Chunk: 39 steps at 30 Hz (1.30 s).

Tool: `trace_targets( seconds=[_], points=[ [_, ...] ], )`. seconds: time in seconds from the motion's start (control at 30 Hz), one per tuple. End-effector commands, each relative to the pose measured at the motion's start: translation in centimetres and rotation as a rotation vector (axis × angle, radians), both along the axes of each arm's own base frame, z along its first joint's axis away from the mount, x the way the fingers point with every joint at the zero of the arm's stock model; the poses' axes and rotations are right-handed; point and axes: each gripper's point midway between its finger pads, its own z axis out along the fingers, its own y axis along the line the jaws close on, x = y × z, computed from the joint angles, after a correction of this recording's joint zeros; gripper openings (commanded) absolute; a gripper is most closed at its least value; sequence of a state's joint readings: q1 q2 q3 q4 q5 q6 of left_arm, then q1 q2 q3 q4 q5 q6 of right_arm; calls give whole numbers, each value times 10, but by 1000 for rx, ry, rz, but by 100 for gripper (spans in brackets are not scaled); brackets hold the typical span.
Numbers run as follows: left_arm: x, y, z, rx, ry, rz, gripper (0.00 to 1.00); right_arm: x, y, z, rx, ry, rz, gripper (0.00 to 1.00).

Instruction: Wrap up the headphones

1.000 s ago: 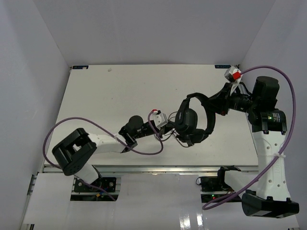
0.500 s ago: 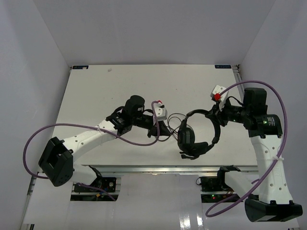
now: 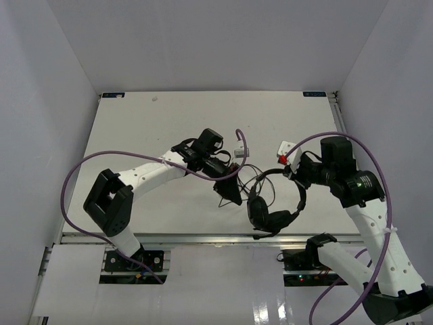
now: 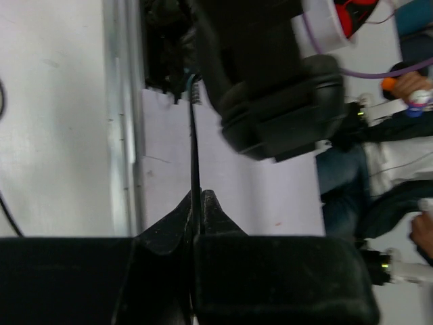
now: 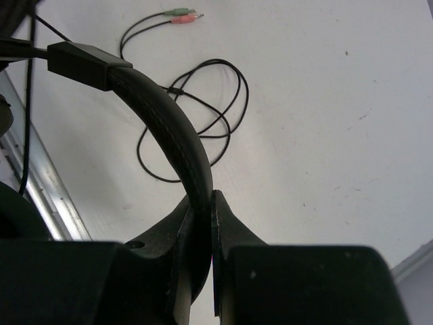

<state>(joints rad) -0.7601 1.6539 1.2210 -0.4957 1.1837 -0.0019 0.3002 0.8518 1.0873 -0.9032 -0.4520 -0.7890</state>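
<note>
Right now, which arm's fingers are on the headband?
The right fingers: they pinch the thick headband. The left fingers pinch only the thin cord.

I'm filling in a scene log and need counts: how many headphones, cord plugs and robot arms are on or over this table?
Headphones: 1
Cord plugs: 2, a green plug and a reddish plug
Robot arms: 2, the left arm and the right arm
Total: 5
</note>
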Motion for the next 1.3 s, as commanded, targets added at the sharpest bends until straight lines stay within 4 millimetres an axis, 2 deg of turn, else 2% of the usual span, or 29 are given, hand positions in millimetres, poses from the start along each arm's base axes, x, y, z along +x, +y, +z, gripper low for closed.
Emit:
trace_targets(
  seconds=[0.0,0.13,0.27,0.4,0.53,0.7,0.83,1.03,1.27],
  points=[
    [-11,10,51,-39,189,-39,12,25,-13,7,-68,-151,-107,8],
    [-9,10,64,-29,266,-40,12,36,-16,9,-102,-223,-153,8],
    [-4,7,72,-8,310,-12,19,49,-23,18,-119,-287,-219,8],
    [7,3,76,26,366,52,25,56,-21,26,-104,-317,-237,8],
    [14,3,82,7,389,84,31,59,-22,22,-110,-322,-255,8],
    [8,6,93,-25,445,69,36,61,-20,13,-95,-299,-269,8],
    [1,11,120,-143,385,35,38,67,-23,9,-93,-287,-326,8],
    [-5,13,141,-201,457,64,36,79,-26,13,-67,-300,-417,8],
    [-7,14,160,-272,445,73,35,95,-41,14,-82,-348,-540,8]
  ],
)
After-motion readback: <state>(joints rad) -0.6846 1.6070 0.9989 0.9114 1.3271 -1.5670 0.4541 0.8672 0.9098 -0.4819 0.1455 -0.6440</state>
